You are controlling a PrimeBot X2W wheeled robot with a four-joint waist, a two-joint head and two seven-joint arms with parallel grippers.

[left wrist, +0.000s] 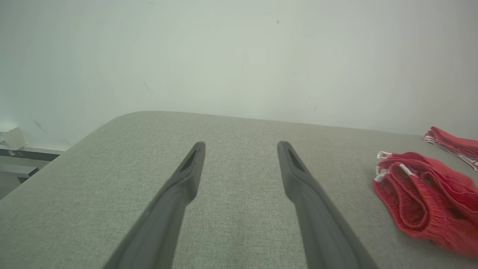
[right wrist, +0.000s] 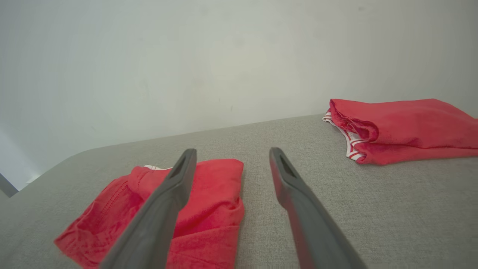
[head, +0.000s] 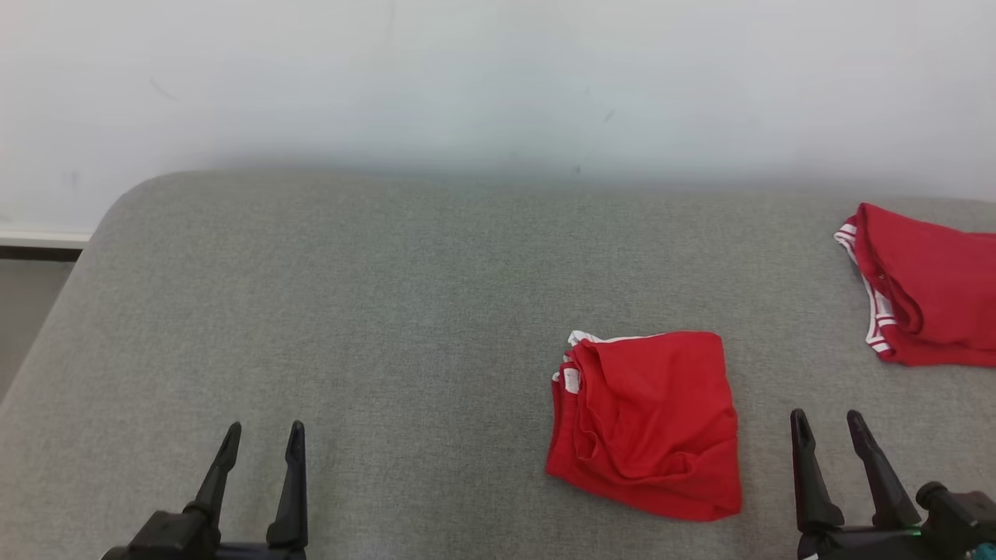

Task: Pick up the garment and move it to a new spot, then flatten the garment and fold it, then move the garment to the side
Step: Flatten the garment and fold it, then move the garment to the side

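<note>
Garment (head: 650, 424) first, for your bearings: the folded red one lies at ten o'clock of your right tool (head: 826, 414), near it but not touching. That tool's two fingers stand spread with nothing between them, low over the grey cloth-covered bench (head: 389, 311). Your left tool (head: 264, 426) is likewise spread and empty, well off at nine o'clock from the garment, over bare cloth. Farther out, at one o'clock of the right tool, a second red piece with white striped trim (head: 930, 288) lies folded near the bench's far right.

By my reading, the picking up, flattening and folding are done: the garment is a compact, roughly square packet, a little rumpled along its left edge. What looks left is the move to the side. I cannot tell whether its present spot already counts.

The head view gives you both tools and both pieces at once. The right wrist view shows one finger crossing in front of the garment, and the layered fold of the striped piece. The left wrist view shows the garment's thick rolled edge and white trim side-on.
</note>
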